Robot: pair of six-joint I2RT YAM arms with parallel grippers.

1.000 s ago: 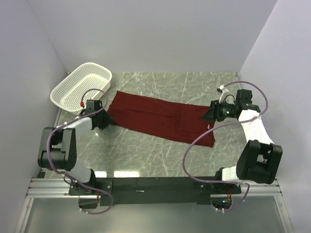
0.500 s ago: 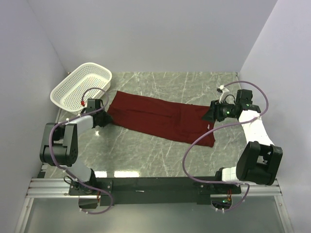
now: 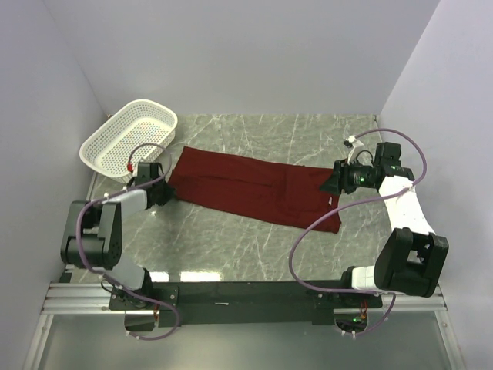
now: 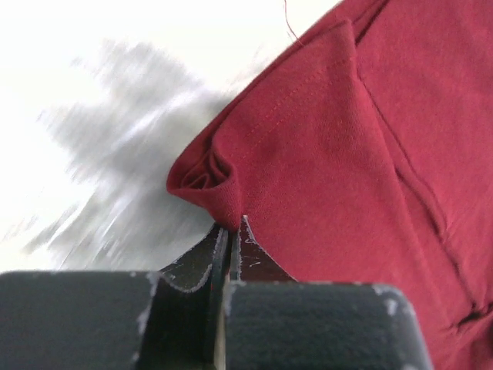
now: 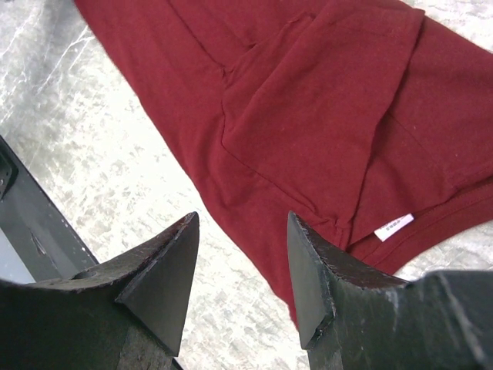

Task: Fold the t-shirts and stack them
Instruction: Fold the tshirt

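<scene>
White basket [image 3: 97, 146] at far left. Just right of it, left gripper [image 4: 231, 231], fingers pressed together, pinches t-shirt [image 3: 246, 189] corner. T-shirt lies flat, stretching rightward from beside basket. Well right of basket, right gripper [image 3: 331, 180] hovers over label [image 5: 393, 227] end, fingers spread, holding nothing. Risk: shallow edge pinch slips on lift; one-sided pull skews cloth. Count: one basket, one t-shirt, two grippers.

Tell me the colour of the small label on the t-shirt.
The label is white against the maroon t-shirt; the right wrist view shows it best.
</scene>
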